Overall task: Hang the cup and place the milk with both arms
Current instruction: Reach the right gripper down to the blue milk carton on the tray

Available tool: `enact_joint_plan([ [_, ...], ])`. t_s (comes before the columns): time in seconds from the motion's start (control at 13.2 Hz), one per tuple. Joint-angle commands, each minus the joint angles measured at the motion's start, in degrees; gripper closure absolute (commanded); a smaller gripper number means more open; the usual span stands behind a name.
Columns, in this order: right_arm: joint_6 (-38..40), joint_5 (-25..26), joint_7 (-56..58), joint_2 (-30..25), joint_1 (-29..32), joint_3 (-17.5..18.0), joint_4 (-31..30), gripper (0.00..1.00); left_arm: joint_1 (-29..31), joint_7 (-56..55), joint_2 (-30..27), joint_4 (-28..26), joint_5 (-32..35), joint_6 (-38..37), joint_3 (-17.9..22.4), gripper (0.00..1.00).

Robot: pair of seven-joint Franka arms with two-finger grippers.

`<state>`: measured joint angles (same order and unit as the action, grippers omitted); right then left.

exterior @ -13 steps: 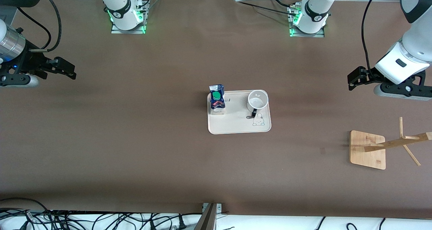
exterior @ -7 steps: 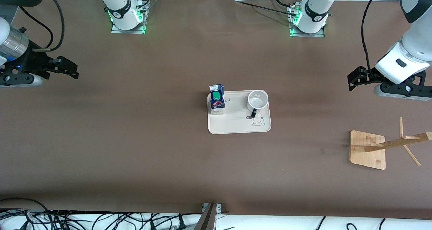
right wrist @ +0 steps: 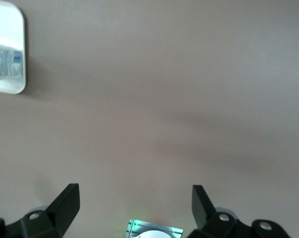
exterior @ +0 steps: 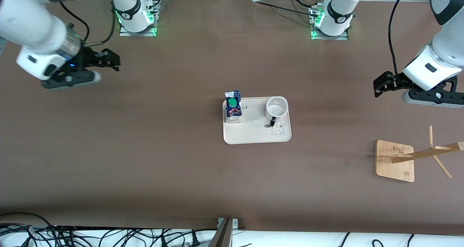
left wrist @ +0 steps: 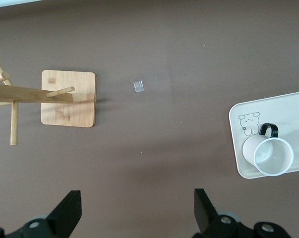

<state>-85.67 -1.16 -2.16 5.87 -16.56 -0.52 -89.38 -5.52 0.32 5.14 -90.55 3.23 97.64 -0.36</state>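
The white cup (exterior: 277, 108) with a black handle stands on the cream tray (exterior: 253, 132) at the table's middle. The dark-blue milk (exterior: 233, 107) with a green cap stands on the tray's edge toward the right arm's end. My right gripper (exterior: 114, 61) is open and empty, over bare table toward the right arm's end. My left gripper (exterior: 377, 85) is open and empty, over bare table toward the left arm's end. The left wrist view shows the cup (left wrist: 273, 156) on the tray (left wrist: 288, 106) and my open left gripper (left wrist: 137, 196). The right wrist view shows my open right gripper (right wrist: 134, 191), a tray corner (right wrist: 19, 85) and part of the milk (right wrist: 3, 59).
A wooden cup rack with a square base (exterior: 395, 161) and pegged post (exterior: 427, 153) stands toward the left arm's end, nearer the front camera than the tray; it also shows in the left wrist view (left wrist: 68, 98). Both arm bases line the table's back edge.
My right arm has swung in from the table's end toward the tray, gripper still open. The left arm, cup and milk have not moved.
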Motion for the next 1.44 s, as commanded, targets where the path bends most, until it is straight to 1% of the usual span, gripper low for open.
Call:
enact_joint_plan([
  [0.0, -4.22, -5.05, -5.26, 2.81, -3.20, 0.87, 0.35, 0.00, 0.08, 0.03, 0.84, 1.87, -0.16, -0.96, 0.01, 0.00],
  [0.23, -12.74, -5.96, -17.67, 8.17, -11.19, 0.96, 0.44, 0.00, 0.08, 0.03, 0.84, 1.87, -0.16, -0.96, 0.01, 0.00],
  [0.3, -16.77, -6.04, -21.71, 10.37, -13.39, 0.96, 0.70, 0.00, 0.08, 0.03, 0.84, 1.87, -0.16, -0.96, 0.01, 0.00],
  [0.45, -23.37, -5.96, -25.43, 14.76, -17.96, 0.96, 1.75, 0.00, 0.08, 0.03, 0.84, 1.87, -0.16, -0.96, 0.01, 0.00],
  [0.53, -25.93, -5.87, -26.31, 16.96, -20.59, 0.96, 3.67, 0.00, 0.08, 0.03, 0.84, 1.87, -0.16, -0.96, 0.01, 0.00],
  [0.68, -28.14, -5.52, -35.06, 21.96, -24.21, 0.87, 7.54, 0.00, 0.08, 0.03, 0.84, 1.87, -0.16, -0.96, 0.01, 0.00],
  [0.83, -28.67, -5.43, -37.30, 26.28, -26.06, 0.87, 11.23, 0.00, 0.08, 0.03, 0.84, 1.87, -0.16, -0.96, 0.01, 0.00],
  [0.91, -28.68, -5.34, -37.30, 27.60, -26.59, 0.78, 12.64, 0.00, 0.08, 0.03, 0.84, 1.87, -0.16, -0.96, 0.01, 0.00],
  [1.06, -28.85, -4.99, -37.48, 28.31, -26.95, 0.69, 13.00, 0.00, 0.08, 0.03, 0.84, 1.87, -0.16, -0.96, 0.01, 0.00],
  [1.21, -29.11, -1.41, -37.48, 29.37, -27.91, 0.78, 13.00, 0.00, 0.08, 0.03, 0.84, 1.87, -0.16, -0.96, 0.01, 0.00],
  [1.36, -30.07, -0.69, -37.48, 30.60, -28.00, 0.69, 13.00, 0.00, -0.10, 0.03, 0.84, 2.04, -0.25, -0.96, 0.01, 0.00],
])
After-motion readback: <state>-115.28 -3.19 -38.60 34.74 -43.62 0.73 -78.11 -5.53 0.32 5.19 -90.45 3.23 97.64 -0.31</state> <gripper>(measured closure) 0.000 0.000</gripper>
